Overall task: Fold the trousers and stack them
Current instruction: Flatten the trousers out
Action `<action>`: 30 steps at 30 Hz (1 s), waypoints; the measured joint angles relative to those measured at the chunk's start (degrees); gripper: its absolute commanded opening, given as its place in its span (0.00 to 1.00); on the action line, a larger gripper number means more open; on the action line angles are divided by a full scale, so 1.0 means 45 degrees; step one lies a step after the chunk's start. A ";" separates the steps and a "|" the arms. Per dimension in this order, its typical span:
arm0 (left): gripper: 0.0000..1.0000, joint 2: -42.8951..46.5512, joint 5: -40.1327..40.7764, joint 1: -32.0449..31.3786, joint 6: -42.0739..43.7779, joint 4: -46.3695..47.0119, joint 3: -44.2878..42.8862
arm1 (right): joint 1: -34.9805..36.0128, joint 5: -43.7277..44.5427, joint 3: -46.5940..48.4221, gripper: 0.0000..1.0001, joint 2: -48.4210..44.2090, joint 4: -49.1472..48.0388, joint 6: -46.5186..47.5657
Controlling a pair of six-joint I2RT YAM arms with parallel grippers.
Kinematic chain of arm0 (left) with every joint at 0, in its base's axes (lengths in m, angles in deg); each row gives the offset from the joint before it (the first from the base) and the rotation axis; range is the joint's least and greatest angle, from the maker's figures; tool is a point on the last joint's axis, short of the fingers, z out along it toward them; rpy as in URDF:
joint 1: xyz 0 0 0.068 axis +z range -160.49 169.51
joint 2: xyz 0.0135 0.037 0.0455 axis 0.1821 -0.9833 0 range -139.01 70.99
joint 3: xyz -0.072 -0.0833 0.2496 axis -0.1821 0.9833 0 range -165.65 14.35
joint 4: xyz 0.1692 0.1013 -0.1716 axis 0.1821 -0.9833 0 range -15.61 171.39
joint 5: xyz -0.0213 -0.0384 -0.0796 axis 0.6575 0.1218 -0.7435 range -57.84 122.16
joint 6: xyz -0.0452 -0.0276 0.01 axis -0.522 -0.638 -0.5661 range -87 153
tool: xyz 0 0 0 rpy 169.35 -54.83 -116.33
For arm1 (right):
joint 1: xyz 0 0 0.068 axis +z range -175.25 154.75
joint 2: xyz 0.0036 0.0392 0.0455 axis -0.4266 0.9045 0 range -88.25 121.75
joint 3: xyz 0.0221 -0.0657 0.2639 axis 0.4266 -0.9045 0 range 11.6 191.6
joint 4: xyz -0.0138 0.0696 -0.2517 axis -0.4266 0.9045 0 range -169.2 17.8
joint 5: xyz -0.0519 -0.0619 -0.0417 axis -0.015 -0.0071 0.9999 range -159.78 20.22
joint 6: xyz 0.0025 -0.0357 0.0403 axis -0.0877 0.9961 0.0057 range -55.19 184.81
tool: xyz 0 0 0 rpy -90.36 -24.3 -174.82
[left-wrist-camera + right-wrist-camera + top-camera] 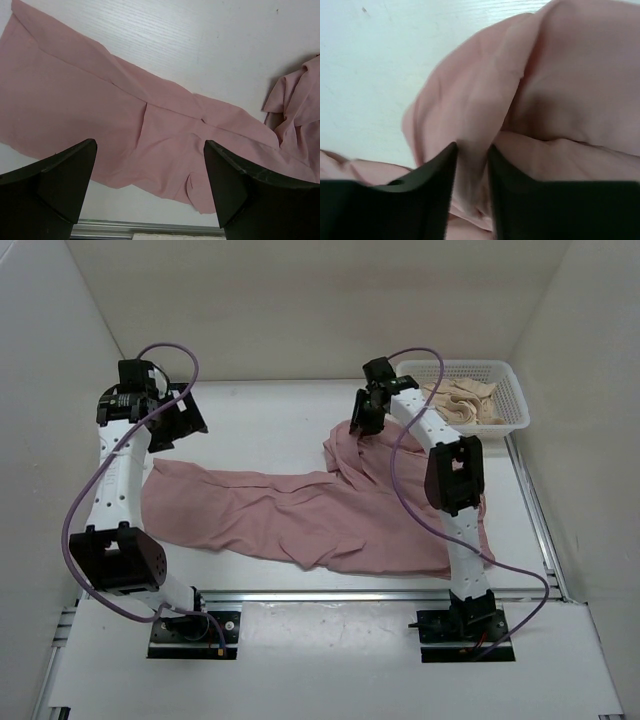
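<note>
Loosely spread across the white wood-grain table (260, 410), the soft dusty-pink trousers (320, 515) lie rumpled, one leg flat and smooth toward the left, the far end bunched into a raised heap at the right gripper (472, 150). Its black fingers (430, 190) are closing on a puckered ridge of that cloth. The left gripper (150, 150) hangs released, wedge-shaped tips wide apart above the flat leg. A white slatted plastic basket (515, 390) in the far right corner holds crumpled beige cloth (465, 400).
</note>
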 measured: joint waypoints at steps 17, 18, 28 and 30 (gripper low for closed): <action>1.00 0.0024 0.0112 0.1219 -0.0117 -0.0170 -0.0219 | 0.6441 -0.0510 -0.2467 0.36 -0.4031 -0.1438 0.2157; 1.00 0.0034 0.0107 0.1297 -0.0151 -0.0121 -0.0204 | 0.6679 -0.0724 -0.3021 0.53 -0.4357 -0.1486 0.1909; 1.00 -0.1093 -0.0627 -0.0559 -0.0301 0.0117 -0.0223 | 0.4881 0.0933 -0.7213 0.93 -0.8374 -0.1088 0.0442; 1.00 -0.2006 -0.0539 -0.1797 -0.0155 0.0097 -0.0782 | 0.4303 0.1593 -0.8330 0.85 -1.0418 -0.0981 0.0073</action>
